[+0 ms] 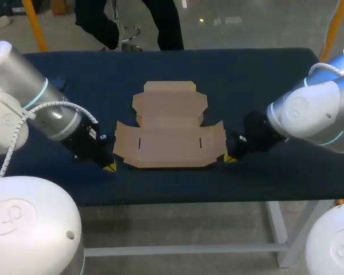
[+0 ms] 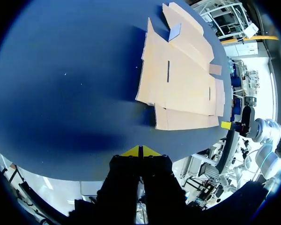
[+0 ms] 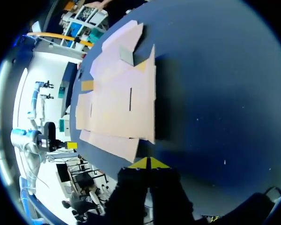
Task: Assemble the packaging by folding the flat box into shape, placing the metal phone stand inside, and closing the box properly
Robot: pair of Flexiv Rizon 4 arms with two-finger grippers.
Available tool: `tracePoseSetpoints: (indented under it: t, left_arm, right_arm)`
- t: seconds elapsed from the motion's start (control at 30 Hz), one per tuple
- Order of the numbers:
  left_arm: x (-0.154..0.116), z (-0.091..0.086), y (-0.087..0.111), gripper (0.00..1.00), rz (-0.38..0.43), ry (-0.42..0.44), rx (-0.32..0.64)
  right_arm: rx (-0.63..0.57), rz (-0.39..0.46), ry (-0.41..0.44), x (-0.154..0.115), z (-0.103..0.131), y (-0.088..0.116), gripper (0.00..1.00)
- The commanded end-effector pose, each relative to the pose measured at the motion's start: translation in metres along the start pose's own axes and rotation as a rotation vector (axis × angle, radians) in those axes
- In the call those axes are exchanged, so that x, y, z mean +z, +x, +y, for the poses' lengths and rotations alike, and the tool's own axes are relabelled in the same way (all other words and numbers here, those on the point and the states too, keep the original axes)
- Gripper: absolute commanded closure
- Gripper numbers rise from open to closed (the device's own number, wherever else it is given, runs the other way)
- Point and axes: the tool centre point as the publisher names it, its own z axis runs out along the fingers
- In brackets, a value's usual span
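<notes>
Beside the near left corner of the box [image 1: 169, 137], the left gripper [image 1: 109, 167] is held low over the counter [image 1: 264, 74], its yellow tips pressed together with nothing between them. The right gripper [image 1: 230, 158], likewise closed and empty, is placed at the near right corner, seemingly a little closer. Between them the box is laid flat and unfolded, its wide base running from one gripper to the other, its lid flaps stretched toward the far edge. No phone stand is seen.
</notes>
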Motion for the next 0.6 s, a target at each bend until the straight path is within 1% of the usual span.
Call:
tracePoseSetpoints:
  t: [0.03, 0.6]
  left_arm:
    - [0.0098, -0.0097, 0.0019, 1.00, 0.000, -0.025, -0.002]
    - [0.0176, -0.0112, -0.0047, 1.00, 0.027, -0.050, -0.011]
  right_arm:
    - [0.012, 0.002, 0.009, 0.0064, 0.0040, 0.0010, 1.00]
    - [0.037, 0.026, 0.019, 0.0155, -0.0044, 0.0004, 1.00]
